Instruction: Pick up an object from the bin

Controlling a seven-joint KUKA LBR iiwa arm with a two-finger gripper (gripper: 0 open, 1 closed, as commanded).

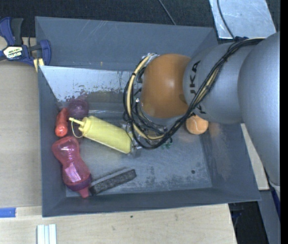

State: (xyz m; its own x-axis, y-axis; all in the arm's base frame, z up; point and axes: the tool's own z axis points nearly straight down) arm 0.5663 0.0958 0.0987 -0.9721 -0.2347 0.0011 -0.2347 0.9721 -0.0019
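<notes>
My gripper (134, 144) is down in the middle of the bin, mostly hidden beneath the arm's wrist, and a small metal part of it shows at the right end of a yellow squeeze bottle (103, 132). The bottle lies on its side with its nozzle pointing left. Whether the gripper touches the bottle is hidden. A dark grey flat bar (112, 181) lies just below, near the bin's front wall. An orange ball (197, 125) rests to the right of the wrist.
At the bin's left side lie a pink bear-shaped bottle (71, 161), an orange-red carrot-like piece (61, 124) and a purple translucent thing (76, 107). The arm covers the bin's right back part.
</notes>
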